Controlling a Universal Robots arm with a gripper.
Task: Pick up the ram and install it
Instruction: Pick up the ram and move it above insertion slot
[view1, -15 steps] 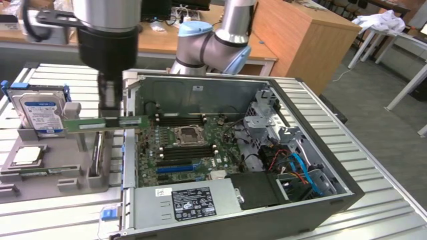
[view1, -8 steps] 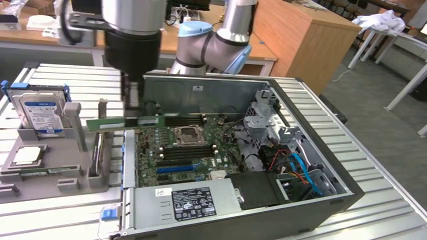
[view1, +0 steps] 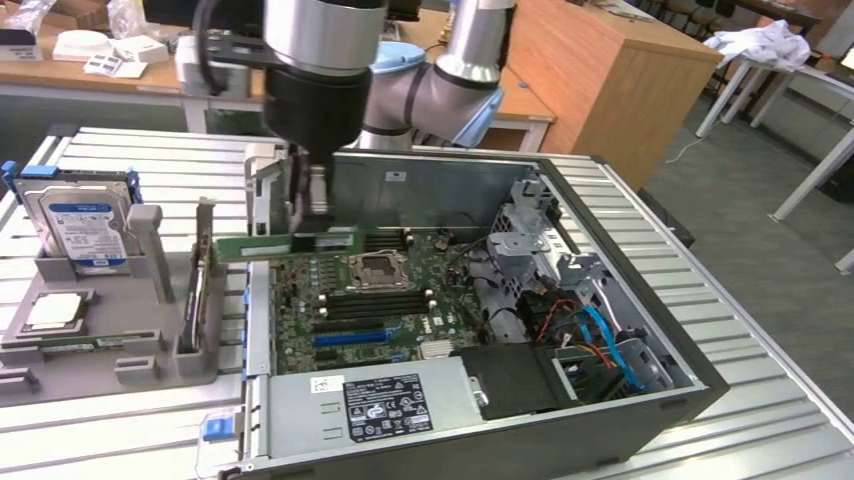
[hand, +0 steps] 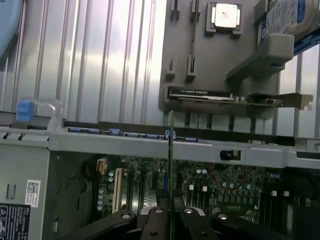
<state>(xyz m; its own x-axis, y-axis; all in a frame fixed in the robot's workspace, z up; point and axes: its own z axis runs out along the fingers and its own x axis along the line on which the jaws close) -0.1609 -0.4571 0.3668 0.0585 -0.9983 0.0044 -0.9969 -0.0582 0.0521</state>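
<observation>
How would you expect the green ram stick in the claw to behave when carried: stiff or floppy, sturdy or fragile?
Probably stiff: the ram juts straight from the claw without sagging. Likely light, since a narrow pinch holds it up. Possibly fragile: edge-on in the wrist view it looks thin.

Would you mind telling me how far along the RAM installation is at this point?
Pick-up looks done: the tool is shut on the ram, lifted clear of the grey holder tray. In hand: the stick hangs above the open computer case, not touching the motherboard. Left: it is not yet seated in a slot.
</observation>
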